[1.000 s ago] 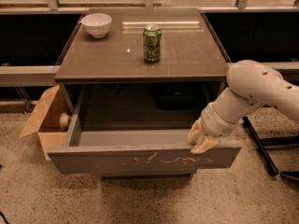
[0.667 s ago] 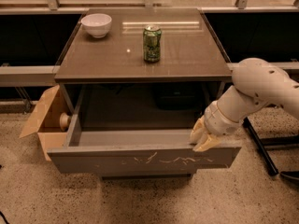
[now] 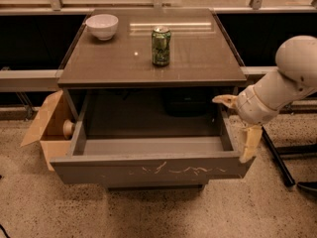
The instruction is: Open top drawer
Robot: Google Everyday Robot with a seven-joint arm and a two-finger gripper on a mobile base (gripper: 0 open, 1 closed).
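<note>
The top drawer (image 3: 148,170) stands pulled far out of the grey-brown cabinet, its flat front marked with pale scratches across the middle. Its inside looks empty but for a dark object at the back right. My gripper (image 3: 237,128) is at the drawer's right side, just outside the right wall near the front corner. Its two pale fingers are spread wide: one finger (image 3: 224,100) points left over the drawer wall, the other points down beside the front's right end. It holds nothing. The white arm (image 3: 292,73) comes in from the right.
A green can (image 3: 161,45) and a white bowl (image 3: 102,26) stand on the cabinet top (image 3: 198,58). An open cardboard box (image 3: 47,128) sits on the floor at the left. Dark stand legs (image 3: 282,157) lie on the floor at the right.
My gripper has let go of the drawer front's right end, lifted and moved right, and its fingers have spread apart. The drawer stays pulled out.
</note>
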